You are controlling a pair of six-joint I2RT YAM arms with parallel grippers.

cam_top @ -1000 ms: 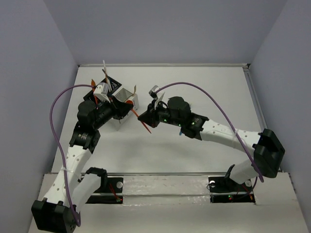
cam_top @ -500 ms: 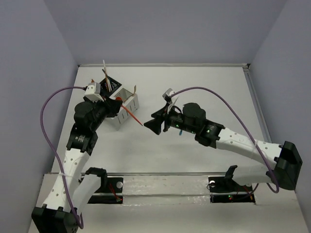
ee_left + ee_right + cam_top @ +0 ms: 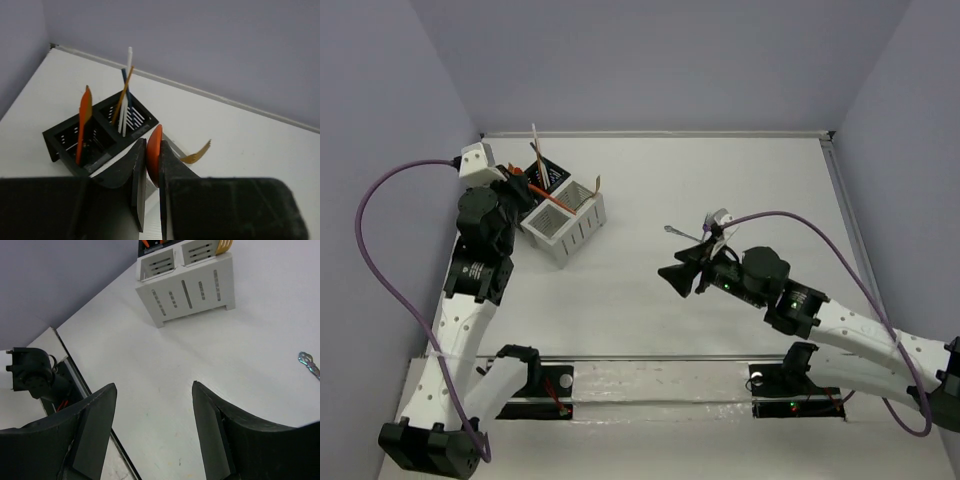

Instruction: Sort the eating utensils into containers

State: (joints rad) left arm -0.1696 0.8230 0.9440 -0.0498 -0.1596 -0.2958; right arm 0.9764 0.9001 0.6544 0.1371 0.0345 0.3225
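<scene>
The orange utensil (image 3: 555,200) now sits over the two caddies at the far left of the table (image 3: 740,170), pinched between the fingers of the left claw (image 3: 152,150). A second ago it hung in the middle of the table, where both claws met around it. Half a second ago the left claw alone carried it beside the white caddy (image 3: 575,232). So the hand-over looks complete, and the left arm has swung the piece back and up above the containers.

In the left wrist view its rounded orange end pokes up between the fingertips. Beyond it is the black caddy (image 3: 65,137), which holds an orange knife (image 3: 84,122) in one compartment and a white, a dark and a gold stick in the next. A gold fork (image 3: 199,151) leans out of the white caddy just to the right.

The right claw (image 3: 153,387) has drawn away to the near right; its fingers are spread wide with nothing between them. A silver utensil (image 3: 682,232) lies on the table just beyond it, probably the next piece to collect.

For the task, what remains for this piece is choosing a compartment and letting go.
</scene>
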